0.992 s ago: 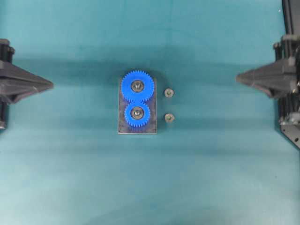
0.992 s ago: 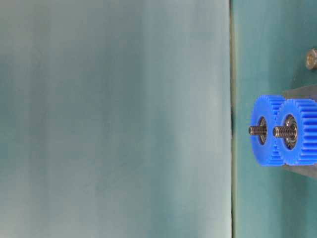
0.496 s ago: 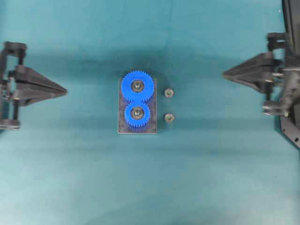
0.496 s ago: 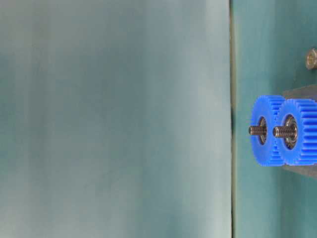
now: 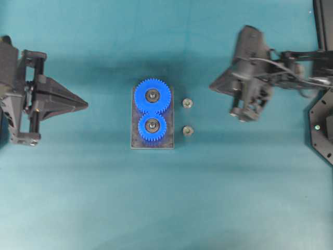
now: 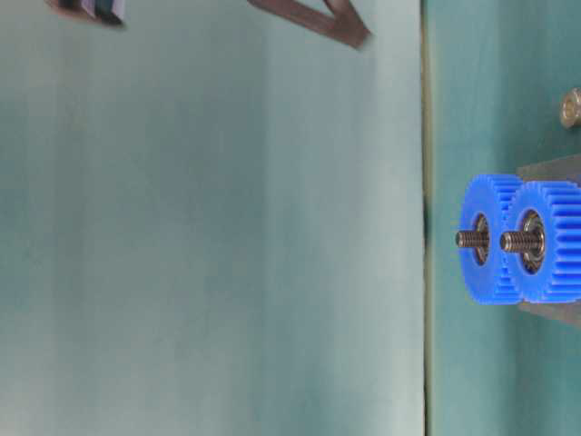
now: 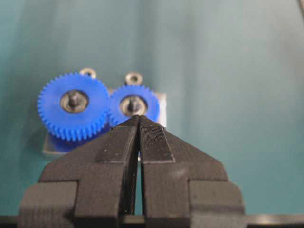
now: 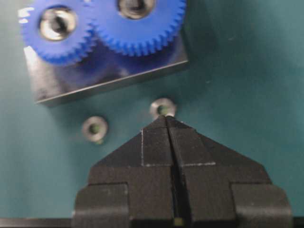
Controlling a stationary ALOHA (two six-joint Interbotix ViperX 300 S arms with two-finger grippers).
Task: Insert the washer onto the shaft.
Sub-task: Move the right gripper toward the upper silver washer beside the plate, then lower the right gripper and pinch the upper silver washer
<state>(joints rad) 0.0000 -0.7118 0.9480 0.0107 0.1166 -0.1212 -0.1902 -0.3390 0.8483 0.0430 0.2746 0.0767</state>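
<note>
Two blue gears sit on a grey base plate at the table's middle, each round an upright threaded shaft. Two small metal washers lie flat on the mat just right of the plate, a far washer and a near washer. My left gripper is shut and empty, well left of the plate, pointing at the gears. My right gripper is shut and empty, up and to the right of the washers. In the right wrist view its tip is just short of one washer; the other washer lies to the left.
The teal mat lies bare in front of the plate. The right arm's black base frame stands at the table's right edge. A dark arm part hangs high above the table in the table-level view.
Both arms have come in from the table's sides toward the middle. The right arm has reached farther and tipped down toward the washers. Both grippers stayed shut; gears and washers have not moved.
</note>
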